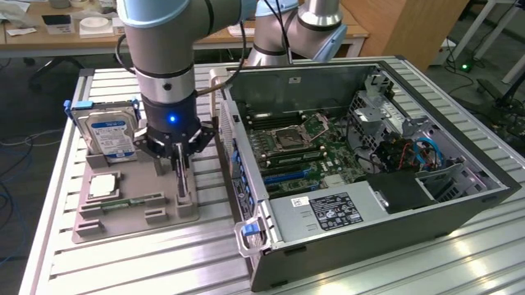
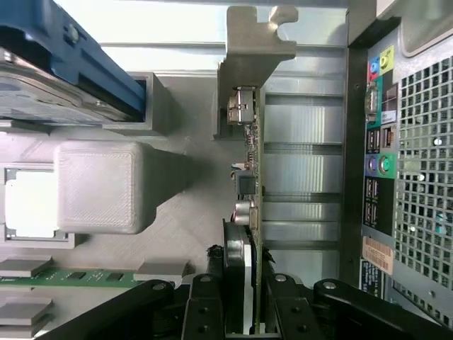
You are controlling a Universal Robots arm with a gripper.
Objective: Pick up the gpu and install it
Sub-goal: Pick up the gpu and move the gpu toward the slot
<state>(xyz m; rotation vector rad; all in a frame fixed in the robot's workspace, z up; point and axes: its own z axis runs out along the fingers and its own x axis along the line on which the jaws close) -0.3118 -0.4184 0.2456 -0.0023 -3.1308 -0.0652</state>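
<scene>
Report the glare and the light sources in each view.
Exterior view: glare streaks the table at the exterior view's right; a blue light glows on the arm. Wrist view: the table washes out white beyond the gpu.

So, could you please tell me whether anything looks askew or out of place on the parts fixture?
Nothing stands out. The gpu stands straight on edge in the grey fixture, between the jaws; the hard drive sits upright in its holder, and the memory stick lies flat in its slot.
</scene>
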